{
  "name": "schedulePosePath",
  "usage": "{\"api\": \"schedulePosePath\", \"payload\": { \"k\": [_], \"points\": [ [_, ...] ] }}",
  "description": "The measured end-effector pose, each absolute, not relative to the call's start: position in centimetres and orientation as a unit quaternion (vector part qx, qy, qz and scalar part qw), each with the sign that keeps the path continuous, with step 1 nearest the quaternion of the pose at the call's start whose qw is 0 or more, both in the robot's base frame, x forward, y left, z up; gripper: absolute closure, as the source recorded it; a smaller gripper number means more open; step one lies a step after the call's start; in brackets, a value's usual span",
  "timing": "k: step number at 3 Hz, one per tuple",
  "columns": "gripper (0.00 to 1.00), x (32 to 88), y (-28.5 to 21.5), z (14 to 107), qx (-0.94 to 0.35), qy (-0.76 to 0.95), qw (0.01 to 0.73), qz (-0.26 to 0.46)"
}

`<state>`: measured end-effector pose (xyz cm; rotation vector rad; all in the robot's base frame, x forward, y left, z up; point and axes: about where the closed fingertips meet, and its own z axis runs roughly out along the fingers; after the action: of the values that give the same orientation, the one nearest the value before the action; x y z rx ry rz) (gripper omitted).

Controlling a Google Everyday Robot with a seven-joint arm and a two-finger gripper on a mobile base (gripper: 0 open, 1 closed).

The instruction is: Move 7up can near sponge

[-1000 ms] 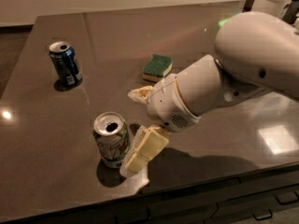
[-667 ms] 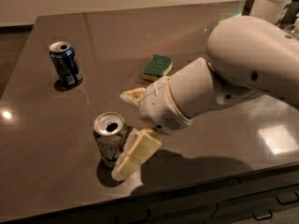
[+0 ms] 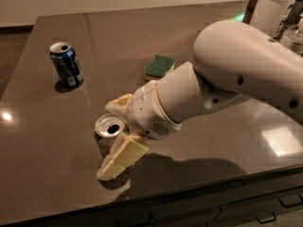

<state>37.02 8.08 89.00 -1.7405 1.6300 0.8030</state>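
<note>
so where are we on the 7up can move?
Done: the approach. The pincer is at the 7up can, near the front edge of the table. In hand: the grasp, though I can't tell whether it has closed. Left: the lift and carry. The can stands upright, well short of the sponge further back. The dark blue can is off to the back left.

The end effector (image 3: 108, 138) is sitting around the 7up can (image 3: 110, 126). Beyond it, bare counter (image 3: 118, 41) is running open to the sponge (image 3: 159, 66). The blue can (image 3: 66, 64) is standing well clear, off to the side.
</note>
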Motion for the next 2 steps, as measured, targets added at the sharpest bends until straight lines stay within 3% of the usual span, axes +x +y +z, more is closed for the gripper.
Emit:
{"api": "schedulePosePath", "payload": {
  "k": [2],
  "points": [
    [0.64,38.18,8.02,89.74,-0.657,0.619,0.314,0.293]
  ]
}}
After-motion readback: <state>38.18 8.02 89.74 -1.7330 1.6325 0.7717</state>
